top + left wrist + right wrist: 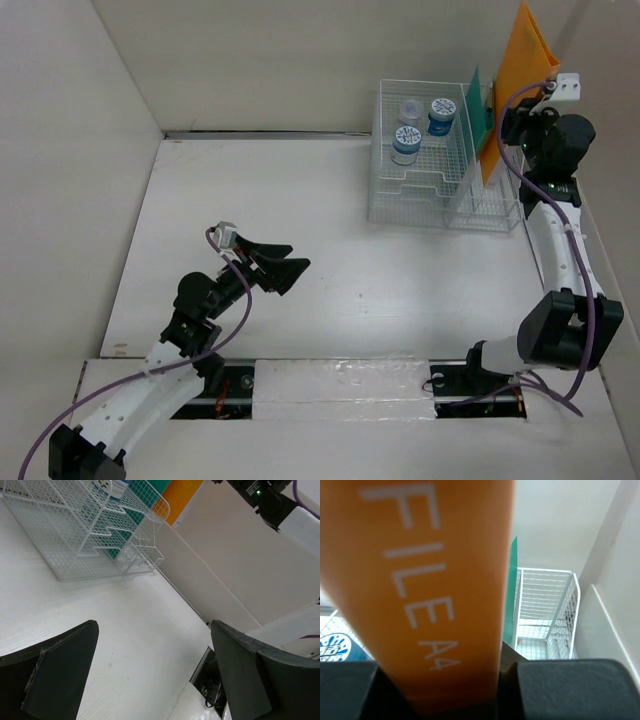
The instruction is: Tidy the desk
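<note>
The right gripper (512, 128) is clenched on the side edge of the orange folder (525, 60), which stands upright. Gripping the edge keeps the sheet vertical, probably so it can slide down edge-first. Just left of it, a green folder (478, 108) already stands upright in the narrow right section of the rack (420, 205). The orange one seems bound for the same section. Whether its bottom edge has entered the wires I cannot tell. The rack's wider left tray holds three jars (442, 115), two with blue labels.

The rack sits at the far right of the desk (380, 290), close to the right wall.

The left gripper (298, 257) is released, jaws spread wide and holding nothing. It hangs over the bare near-left part of the desk, well apart from the rack, likely parked out of the other arm's way.
</note>
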You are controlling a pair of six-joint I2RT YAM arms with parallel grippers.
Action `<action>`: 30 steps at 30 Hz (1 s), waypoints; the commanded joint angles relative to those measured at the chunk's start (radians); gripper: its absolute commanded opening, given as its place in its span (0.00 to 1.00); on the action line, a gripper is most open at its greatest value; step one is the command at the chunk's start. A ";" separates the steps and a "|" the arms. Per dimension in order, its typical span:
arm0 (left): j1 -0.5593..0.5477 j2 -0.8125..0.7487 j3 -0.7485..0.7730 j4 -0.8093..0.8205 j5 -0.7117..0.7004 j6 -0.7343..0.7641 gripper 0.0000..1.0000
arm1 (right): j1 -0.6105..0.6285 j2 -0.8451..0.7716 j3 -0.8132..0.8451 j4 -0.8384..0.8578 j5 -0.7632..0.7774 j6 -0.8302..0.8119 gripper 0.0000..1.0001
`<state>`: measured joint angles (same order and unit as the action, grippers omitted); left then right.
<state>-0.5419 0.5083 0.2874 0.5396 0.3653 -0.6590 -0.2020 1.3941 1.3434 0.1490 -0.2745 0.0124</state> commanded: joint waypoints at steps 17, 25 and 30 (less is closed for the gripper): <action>-0.012 0.062 -0.002 0.091 0.038 0.007 0.91 | 0.023 0.040 -0.282 0.603 0.077 0.100 0.00; -0.012 0.065 -0.004 0.089 0.034 0.013 0.91 | 0.052 0.092 -0.322 0.698 0.112 0.057 0.00; -0.012 0.056 -0.005 0.085 0.035 0.016 0.91 | 0.052 0.134 -0.339 0.751 0.110 0.055 0.00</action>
<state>-0.5488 0.5747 0.2874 0.5644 0.3855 -0.6586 -0.1665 1.5196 1.0019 0.7380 -0.1528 0.0696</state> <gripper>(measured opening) 0.912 0.256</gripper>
